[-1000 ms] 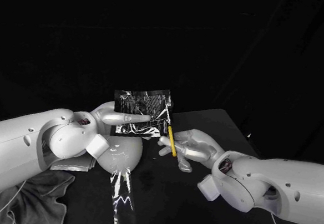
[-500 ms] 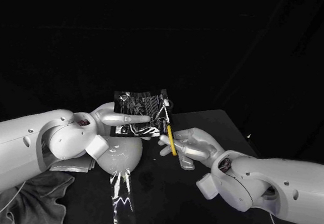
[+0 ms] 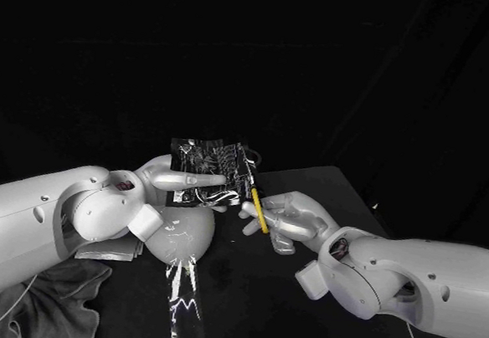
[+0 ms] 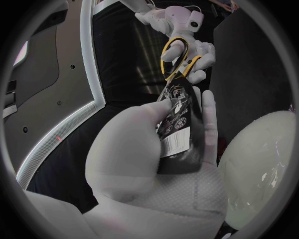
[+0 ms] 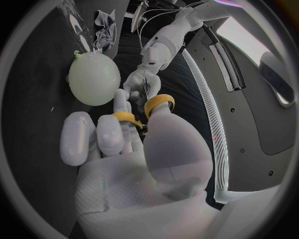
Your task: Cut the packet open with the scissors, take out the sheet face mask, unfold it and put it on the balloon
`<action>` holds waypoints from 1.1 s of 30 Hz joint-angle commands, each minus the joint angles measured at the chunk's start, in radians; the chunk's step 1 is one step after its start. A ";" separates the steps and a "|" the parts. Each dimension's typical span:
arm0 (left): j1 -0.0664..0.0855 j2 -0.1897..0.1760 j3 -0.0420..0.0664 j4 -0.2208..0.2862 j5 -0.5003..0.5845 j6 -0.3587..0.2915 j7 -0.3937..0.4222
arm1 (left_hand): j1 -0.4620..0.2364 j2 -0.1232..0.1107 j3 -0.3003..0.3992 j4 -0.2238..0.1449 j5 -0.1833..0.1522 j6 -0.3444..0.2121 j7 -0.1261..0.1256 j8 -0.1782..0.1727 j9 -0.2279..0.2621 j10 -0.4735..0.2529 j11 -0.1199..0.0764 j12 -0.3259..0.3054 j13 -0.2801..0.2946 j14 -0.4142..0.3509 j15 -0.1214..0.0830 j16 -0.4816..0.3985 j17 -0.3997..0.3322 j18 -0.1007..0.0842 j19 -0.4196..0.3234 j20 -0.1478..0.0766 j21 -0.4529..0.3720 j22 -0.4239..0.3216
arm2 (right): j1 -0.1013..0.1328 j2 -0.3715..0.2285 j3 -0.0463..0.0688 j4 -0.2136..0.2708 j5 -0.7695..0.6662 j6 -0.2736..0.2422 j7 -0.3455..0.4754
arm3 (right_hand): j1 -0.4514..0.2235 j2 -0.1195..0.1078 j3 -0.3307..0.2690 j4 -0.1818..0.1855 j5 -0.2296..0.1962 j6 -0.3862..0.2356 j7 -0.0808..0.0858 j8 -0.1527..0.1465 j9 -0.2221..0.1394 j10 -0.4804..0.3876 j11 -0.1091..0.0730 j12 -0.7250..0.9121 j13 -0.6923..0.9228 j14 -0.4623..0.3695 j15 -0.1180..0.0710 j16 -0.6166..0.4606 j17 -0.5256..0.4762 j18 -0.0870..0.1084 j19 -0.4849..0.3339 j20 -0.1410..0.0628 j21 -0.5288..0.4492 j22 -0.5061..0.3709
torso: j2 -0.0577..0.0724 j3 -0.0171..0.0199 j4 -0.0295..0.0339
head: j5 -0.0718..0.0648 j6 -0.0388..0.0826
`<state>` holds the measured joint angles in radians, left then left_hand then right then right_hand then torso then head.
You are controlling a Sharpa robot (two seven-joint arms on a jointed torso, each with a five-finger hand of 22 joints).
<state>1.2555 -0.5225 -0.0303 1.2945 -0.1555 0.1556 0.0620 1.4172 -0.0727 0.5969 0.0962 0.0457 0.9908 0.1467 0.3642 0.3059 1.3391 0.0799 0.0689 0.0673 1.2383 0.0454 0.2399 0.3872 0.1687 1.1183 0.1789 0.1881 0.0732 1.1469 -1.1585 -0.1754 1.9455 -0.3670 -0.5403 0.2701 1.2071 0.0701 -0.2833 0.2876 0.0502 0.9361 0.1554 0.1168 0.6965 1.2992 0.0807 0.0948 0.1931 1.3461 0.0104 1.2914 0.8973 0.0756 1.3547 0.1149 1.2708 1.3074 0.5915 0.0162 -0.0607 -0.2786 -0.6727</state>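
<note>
Left hand (image 3: 170, 180) pinches the packet (image 3: 211, 167); right hand (image 3: 295, 220) grips the scissors (image 3: 259, 209), blades just beside it. Best to hold the packet steady and snip along its edge.

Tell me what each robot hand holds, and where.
Left robot hand: packet, by its lower part. Right robot hand: scissors, by the yellow handles.

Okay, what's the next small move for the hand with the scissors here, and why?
Probably open the scissors again for another snip: the right hand has their blades at an edge of the packet, which the left hand holds upright and steady for the cut.
</note>
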 commanded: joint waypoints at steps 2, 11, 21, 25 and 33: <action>-0.001 0.001 0.000 0.005 -0.004 0.016 0.005 | -0.001 0.008 0.001 -0.007 0.003 0.006 0.000 0.003 0.101 0.007 0.002 0.002 0.001 0.006 -0.004 0.003 0.001 0.014 0.004 -0.001 0.002 0.001 | 0.003 0.001 0.003 0.001 -0.013 -0.011 0.028 | 0.009 -0.008 -0.028 0.001 -0.002 -0.042 0.020 -0.026 -0.011 -0.049 0.020 -0.031 -0.014 -0.012 0.016 -0.009 -0.018 0.002 -0.015 0.011 -0.016 0.155 | 0.000 0.0003 -0.0001 | 0.000 0.001; -0.001 -0.001 0.000 0.004 -0.005 0.016 0.005 | -0.001 0.008 0.001 -0.007 0.003 0.006 0.000 0.003 0.101 0.007 0.002 0.002 0.001 0.006 -0.004 0.003 0.001 0.014 0.004 -0.001 0.002 0.001 | 0.003 -0.001 0.003 0.001 -0.020 -0.006 0.020 | -0.003 -0.013 -0.078 0.003 -0.003 -0.092 0.050 -0.051 -0.026 -0.136 0.050 -0.034 -0.050 -0.059 0.042 -0.040 -0.087 0.018 -0.066 0.039 -0.079 0.132 | 0.000 0.0000 0.0003 | 0.000 0.004; -0.001 -0.002 0.000 0.006 -0.021 0.021 0.004 | -0.002 0.008 0.003 -0.008 0.003 0.005 0.000 0.004 0.103 0.008 0.002 0.002 0.001 0.006 -0.004 0.003 0.002 0.014 0.003 -0.001 0.002 0.001 | 0.005 0.003 0.004 -0.004 -0.014 0.001 0.013 | -0.012 -0.016 -0.080 0.004 -0.003 -0.101 0.054 -0.051 -0.029 -0.149 0.054 -0.034 -0.057 -0.069 0.047 -0.045 -0.100 0.021 -0.077 0.044 -0.091 0.127 | 0.000 0.0004 -0.0003 | -0.004 0.008; -0.001 -0.001 0.000 0.007 -0.034 0.024 0.005 | -0.002 0.008 0.003 -0.008 0.003 0.005 0.000 0.004 0.103 0.008 0.002 0.002 0.001 0.006 -0.004 0.003 0.002 0.014 0.003 -0.001 0.002 0.001 | 0.014 0.005 0.005 -0.004 -0.013 0.001 0.012 | -0.012 -0.016 -0.080 0.004 -0.003 -0.101 0.054 -0.051 -0.029 -0.149 0.054 -0.034 -0.057 -0.069 0.047 -0.045 -0.100 0.021 -0.077 0.044 -0.091 0.127 | 0.000 0.0003 -0.0003 | -0.010 0.012; -0.002 0.005 -0.001 0.006 -0.051 0.033 0.004 | -0.002 0.008 0.003 -0.008 0.003 0.005 0.000 0.004 0.103 0.008 0.002 0.002 0.001 0.006 -0.004 0.003 0.002 0.014 0.003 -0.001 0.002 0.001 | 0.037 0.010 0.005 -0.009 0.005 -0.017 0.021 | -0.007 -0.004 -0.080 0.001 -0.003 -0.091 0.051 -0.044 -0.028 -0.134 0.050 -0.026 -0.060 -0.062 0.045 -0.035 -0.085 0.019 -0.066 0.046 -0.077 0.132 | 0.000 -0.0004 0.0006 | -0.015 0.019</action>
<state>1.2556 -0.5206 -0.0297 1.2971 -0.1815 0.1583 0.0642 1.4169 -0.0729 0.6001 0.0931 0.0457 0.9874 0.1470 0.3654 0.3060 1.3399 0.0791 0.0689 0.0671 1.2383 0.0455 0.2399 0.3889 0.1671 1.1183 0.1789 0.1880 0.0732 1.1792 -1.1492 -0.1743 1.9382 -0.3713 -0.5443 0.2674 1.1998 0.0554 -0.3588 0.2880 0.0504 0.8398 0.2100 0.0693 0.6685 1.1583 0.1335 0.0647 0.1337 1.2840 0.0572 1.2530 0.8105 0.0856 1.2851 0.1593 1.1897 1.3073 0.5913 0.0162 -0.0605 -0.2932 -0.6562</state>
